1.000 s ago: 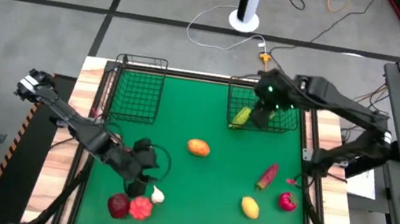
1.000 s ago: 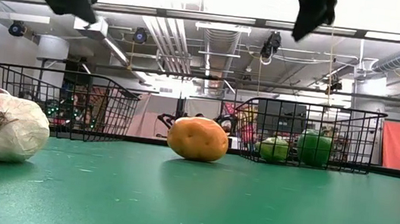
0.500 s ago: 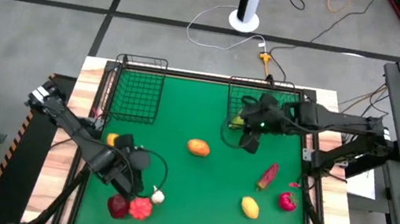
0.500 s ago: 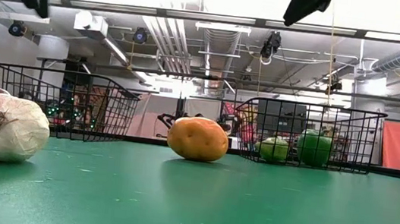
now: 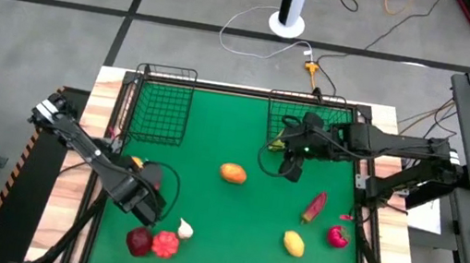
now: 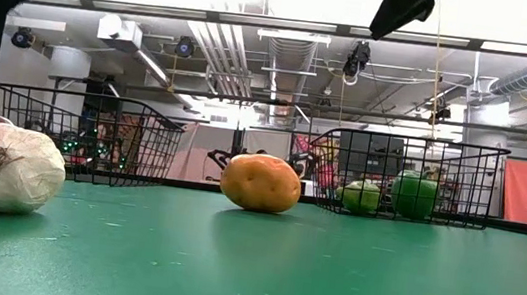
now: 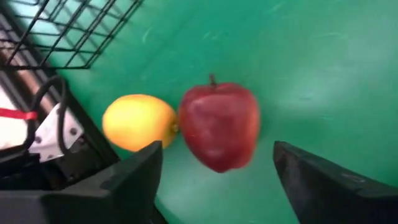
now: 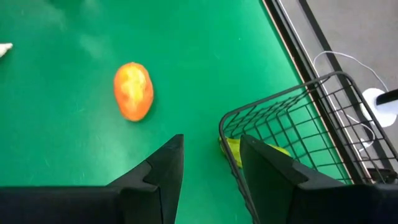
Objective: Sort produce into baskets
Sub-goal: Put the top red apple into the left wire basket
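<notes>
Left gripper (image 7: 217, 155) hovers at the desk's (image 5: 232, 215) 8 o'clock edge, fingers wide apart and clamped on nothing. A red apple (image 7: 219, 124) lies on the green just ahead of it, centred between the two fingers and touching a yellow lemon (image 7: 138, 122). Apple is roundish, stem away from the gripper, so no long axis to favour.

The left basket (image 5: 163, 102) sits at the desk's 11 o'clock corner, roughly 12 o'clock from this gripper. Left arm is plainly nearer to both.

Right gripper (image 5: 291, 165) hangs at 1 o'clock, just in front of the right basket (image 5: 310, 129), fingers slightly apart and empty. An orange potato (image 5: 232, 172) lies near the centre, about 8 o'clock from it.
</notes>
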You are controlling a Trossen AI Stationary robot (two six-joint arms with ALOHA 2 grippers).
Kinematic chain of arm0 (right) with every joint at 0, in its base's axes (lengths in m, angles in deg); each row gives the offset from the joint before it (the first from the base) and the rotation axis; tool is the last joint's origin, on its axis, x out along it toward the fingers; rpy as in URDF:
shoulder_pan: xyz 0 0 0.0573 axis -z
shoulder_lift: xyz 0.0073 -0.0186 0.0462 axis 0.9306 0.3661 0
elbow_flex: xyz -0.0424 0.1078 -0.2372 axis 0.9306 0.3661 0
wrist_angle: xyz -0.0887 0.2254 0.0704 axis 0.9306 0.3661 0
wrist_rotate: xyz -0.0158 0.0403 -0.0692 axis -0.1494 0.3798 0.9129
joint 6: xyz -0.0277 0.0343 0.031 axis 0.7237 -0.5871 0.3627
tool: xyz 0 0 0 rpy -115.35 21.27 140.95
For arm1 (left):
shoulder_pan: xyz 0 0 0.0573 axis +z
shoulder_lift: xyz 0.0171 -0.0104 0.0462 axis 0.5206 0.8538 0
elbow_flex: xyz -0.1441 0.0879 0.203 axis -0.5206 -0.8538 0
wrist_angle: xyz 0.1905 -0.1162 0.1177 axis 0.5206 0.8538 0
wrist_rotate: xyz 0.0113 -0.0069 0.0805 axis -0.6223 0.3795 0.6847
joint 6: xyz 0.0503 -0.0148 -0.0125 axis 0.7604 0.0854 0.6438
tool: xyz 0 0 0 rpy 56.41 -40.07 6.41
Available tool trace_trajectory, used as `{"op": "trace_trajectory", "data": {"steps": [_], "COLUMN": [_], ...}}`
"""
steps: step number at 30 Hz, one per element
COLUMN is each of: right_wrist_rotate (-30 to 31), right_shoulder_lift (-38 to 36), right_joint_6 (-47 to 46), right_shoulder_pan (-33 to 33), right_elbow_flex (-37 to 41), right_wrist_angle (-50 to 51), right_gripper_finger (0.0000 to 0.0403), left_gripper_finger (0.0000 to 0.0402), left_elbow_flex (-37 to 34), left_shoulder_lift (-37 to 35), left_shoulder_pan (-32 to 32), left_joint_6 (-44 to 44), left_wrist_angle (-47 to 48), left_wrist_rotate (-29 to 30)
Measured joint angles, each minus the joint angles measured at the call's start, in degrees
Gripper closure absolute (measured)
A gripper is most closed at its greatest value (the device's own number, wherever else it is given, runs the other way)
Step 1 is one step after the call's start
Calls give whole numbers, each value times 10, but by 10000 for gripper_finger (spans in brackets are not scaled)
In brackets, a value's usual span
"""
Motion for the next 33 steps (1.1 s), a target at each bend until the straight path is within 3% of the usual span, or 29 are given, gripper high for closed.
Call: {"op": "trace_trajectory", "data": {"steps": [5, 11, 33], "right_wrist_rotate": [0, 0, 0], "right_shoulder_lift": [0, 0, 1], "right_joint_6": [1, 1, 1], "right_shoulder_pan": [0, 0, 0], "right_elbow_flex": [0, 0, 0], "right_wrist_angle": [0, -7, -7], "right_gripper_finger": [252, 252, 252], "left_gripper_finger": [83, 87, 88], "left_elbow_flex": [-29, -54, -104], "left_shoulder_lift": [0, 0, 0], "left_shoulder_pan": [8, 18, 32], "left_joint_6": [-5, 20, 27], "left_wrist_angle": [-26, -81, -147], "left_wrist_rotate": [-3, 0, 3]}}
